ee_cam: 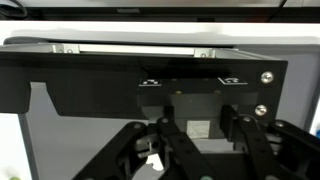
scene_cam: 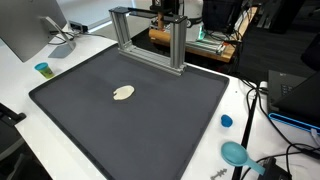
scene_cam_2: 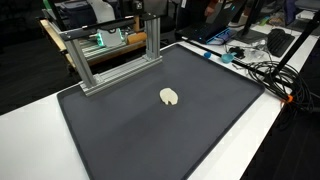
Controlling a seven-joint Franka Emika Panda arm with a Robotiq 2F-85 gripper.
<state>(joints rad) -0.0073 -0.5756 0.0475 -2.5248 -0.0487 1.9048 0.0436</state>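
- Standing apart with a dark thing between them, the two dark finger arms of the pincer (ee_cam: pixel 200 162) rise from the bottom edge of the wrist view; the tips show mid-picture.
- Just beyond the fingers, a black plate (ee_cam: pixel 90 80) with small screws spans most of the wrist view, and a pale metal bar lies across above it.
- The aluminium frame (scene_cam: pixel 180 45) is near the pincer and stands upright at the far edge of the dark mat (scene_cam: pixel 100 130).
- The frame is two posts joined by a top bar and a base rail; its long axis runs level along that far edge of the mat, seen in both exterior views (scene_cam_2: pixel 153 40).
- Any lettering on the frame is too small to read.
- A pale oval piece (scene_cam: pixel 123 93) lies flat near the middle of the mat, well apart from the frame (scene_cam_2: pixel 169 96).
- The white table (scene_cam: pixel 20 100) carries the mat; off the mat sit a small teal cup (scene_cam: pixel 43 69) and a blue cap (scene_cam: pixel 226 121).
- Cables (scene_cam_2: pixel 270 75) trail over the table in an exterior view.
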